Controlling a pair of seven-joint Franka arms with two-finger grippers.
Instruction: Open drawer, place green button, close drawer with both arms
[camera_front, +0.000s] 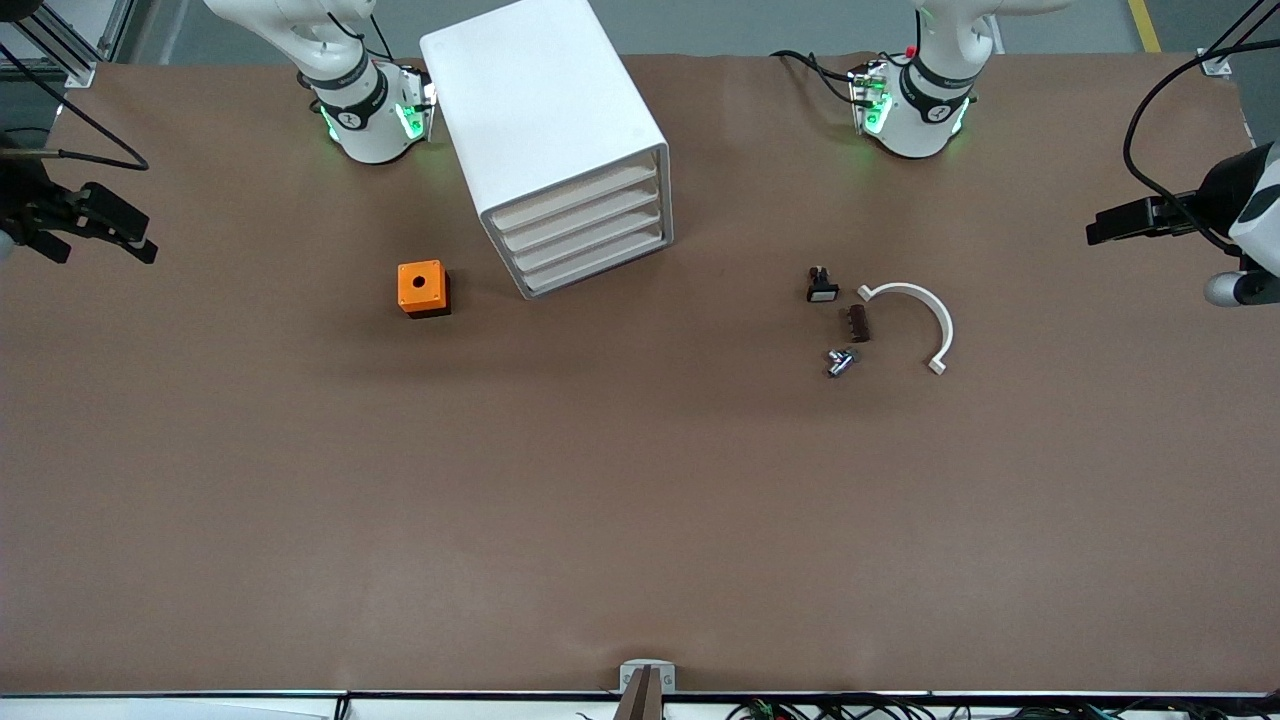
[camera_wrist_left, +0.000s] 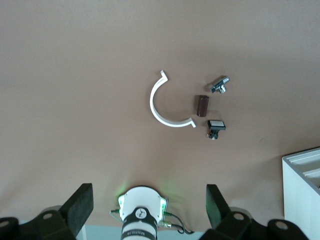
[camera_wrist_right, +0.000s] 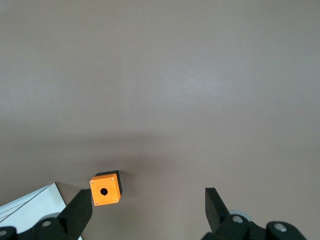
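Waiting at either end of a matte brown counter, two glossy white arms are holding their black tools up with fingers spread apart and empty: the left tool is hanging over the left arm's end, the right tool over the right arm's end. A smooth white box cabinet with rounded edges is sitting angled between the bases, its lowest drawer lying shut under three matching ones. The button, tiny and shiny, is lying nearer the front camera than a ribbed brown block, a black switch and a curved white plastic arc. An orange cube with a round hole is resting beside the cabinet.
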